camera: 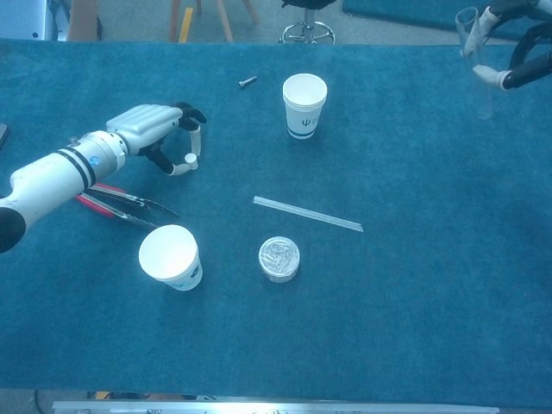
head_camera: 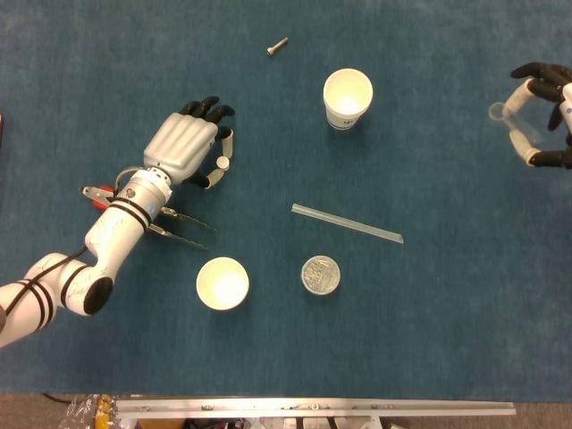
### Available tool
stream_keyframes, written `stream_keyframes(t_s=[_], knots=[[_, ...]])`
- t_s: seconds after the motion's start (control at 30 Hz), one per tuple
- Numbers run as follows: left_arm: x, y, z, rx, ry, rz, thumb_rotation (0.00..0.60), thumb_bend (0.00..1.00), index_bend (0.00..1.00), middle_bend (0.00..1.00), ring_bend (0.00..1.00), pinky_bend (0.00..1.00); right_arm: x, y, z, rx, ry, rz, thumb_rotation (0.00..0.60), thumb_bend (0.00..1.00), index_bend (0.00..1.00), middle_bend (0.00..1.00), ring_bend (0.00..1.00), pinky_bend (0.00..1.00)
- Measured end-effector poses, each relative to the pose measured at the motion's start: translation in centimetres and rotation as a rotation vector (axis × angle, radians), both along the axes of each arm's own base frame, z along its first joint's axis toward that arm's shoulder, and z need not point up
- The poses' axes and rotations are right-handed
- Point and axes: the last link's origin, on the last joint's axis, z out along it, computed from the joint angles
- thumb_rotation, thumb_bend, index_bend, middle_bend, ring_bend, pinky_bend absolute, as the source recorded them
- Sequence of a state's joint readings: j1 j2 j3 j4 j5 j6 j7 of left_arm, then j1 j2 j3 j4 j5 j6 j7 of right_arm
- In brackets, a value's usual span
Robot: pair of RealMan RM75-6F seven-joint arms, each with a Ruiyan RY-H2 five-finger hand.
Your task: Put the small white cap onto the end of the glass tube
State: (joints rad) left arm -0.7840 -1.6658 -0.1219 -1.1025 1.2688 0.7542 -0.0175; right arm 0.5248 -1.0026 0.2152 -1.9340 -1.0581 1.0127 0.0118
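**Blue counter: cap under your left hand, tube raised in your right**

The counter [head_camera: 465, 340] is covered in dark blue felt. Your left hand [head_camera: 183, 147] lies knuckles-up on it, and its fingers [camera: 194, 138] curl around the small white cap [camera: 190, 159], thumb and one fingertip touching it from either side; you cannot tell whether the cap is lifted or resting on the felt. Your right hand [head_camera: 541, 116] is at the far right edge, raised, with its fingers [camera: 477, 26] closed on a clear glass tube [camera: 479, 65] held roughly upright, open end up.

Partly under your left forearm lie red-handled pliers [head_camera: 165, 219], touching the arm in the head view. Nearer the front edge stands a paper cup [head_camera: 222, 283], and beside it a round tin [head_camera: 320, 274]. A clear flat strip [head_camera: 347, 223] lies slantwise mid-counter. A second paper cup [head_camera: 347, 96] stands further back, and a bolt [head_camera: 277, 46] lies beyond it.
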Motion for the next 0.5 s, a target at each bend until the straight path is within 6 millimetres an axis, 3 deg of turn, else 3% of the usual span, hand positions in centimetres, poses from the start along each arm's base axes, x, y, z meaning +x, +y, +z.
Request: stream_keyframes(t_s=[0.5], knots=[[0.07, -0.2, 0.09, -0.005, -0.03, 0.009, 0.6, 0.33, 0.55, 0.19, 0.0, 0.05, -0.35, 0.02, -0.19, 0.003, -0.004, -0.011, 0.6, 0.41, 0.67, 0.25, 0.19, 0.53]])
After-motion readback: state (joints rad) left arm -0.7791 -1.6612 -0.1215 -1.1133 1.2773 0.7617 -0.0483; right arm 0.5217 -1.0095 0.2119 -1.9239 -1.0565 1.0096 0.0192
